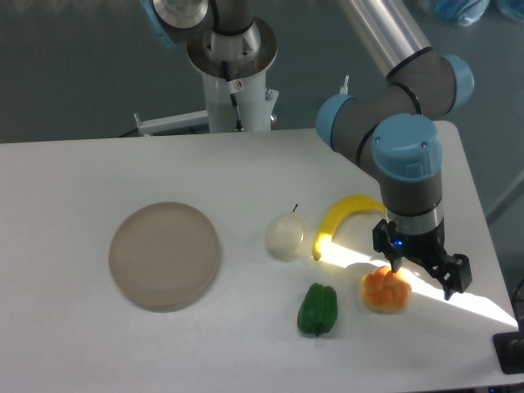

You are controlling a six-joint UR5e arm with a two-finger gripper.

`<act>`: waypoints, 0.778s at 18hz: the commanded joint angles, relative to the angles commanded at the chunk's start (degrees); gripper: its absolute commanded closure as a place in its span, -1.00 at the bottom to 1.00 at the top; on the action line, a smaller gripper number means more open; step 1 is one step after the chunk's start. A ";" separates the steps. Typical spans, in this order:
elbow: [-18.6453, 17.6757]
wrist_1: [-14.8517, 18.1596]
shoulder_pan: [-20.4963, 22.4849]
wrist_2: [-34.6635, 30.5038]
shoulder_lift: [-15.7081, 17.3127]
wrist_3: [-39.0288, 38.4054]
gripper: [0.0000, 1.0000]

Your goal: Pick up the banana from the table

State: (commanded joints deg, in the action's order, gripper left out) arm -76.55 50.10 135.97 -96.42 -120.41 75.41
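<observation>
The curved yellow banana (340, 219) lies on the white table (98, 172), right of centre, its right end hidden behind the arm. My gripper (420, 277) hangs just right of and below it, over the lumpy golden bread roll (386, 290). Its two dark fingers are spread apart with nothing between them, one finger (395, 264) at the roll's top, the other further right. The gripper does not touch the banana.
A pale round pear (284, 235) sits left of the banana. A green pepper (318, 309) lies below it. A round beige-grey plate (165, 255) rests on the left half. The table's right edge runs close to the gripper.
</observation>
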 joint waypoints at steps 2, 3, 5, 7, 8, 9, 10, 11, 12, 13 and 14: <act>-0.09 0.09 0.26 -0.17 0.35 0.00 -1.00; -0.44 0.09 0.70 -0.26 0.53 -0.17 -1.00; -1.40 0.26 2.10 -0.09 2.01 0.09 -1.00; -3.50 1.75 4.82 0.17 3.86 0.61 -1.00; -4.12 2.89 5.53 0.17 4.13 1.49 -1.00; -4.22 3.86 6.50 0.17 4.13 3.15 -1.00; -4.48 4.91 7.81 0.00 4.31 5.60 -1.00; -5.44 6.05 8.87 -0.09 4.66 8.24 -1.00; -6.93 6.93 10.01 -0.09 5.18 10.35 -1.00; -8.94 6.94 11.33 0.00 6.14 12.02 -1.00; -11.14 6.60 12.56 0.09 7.20 12.82 -1.00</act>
State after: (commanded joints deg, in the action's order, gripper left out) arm -87.69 56.69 148.52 -96.33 -113.21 88.23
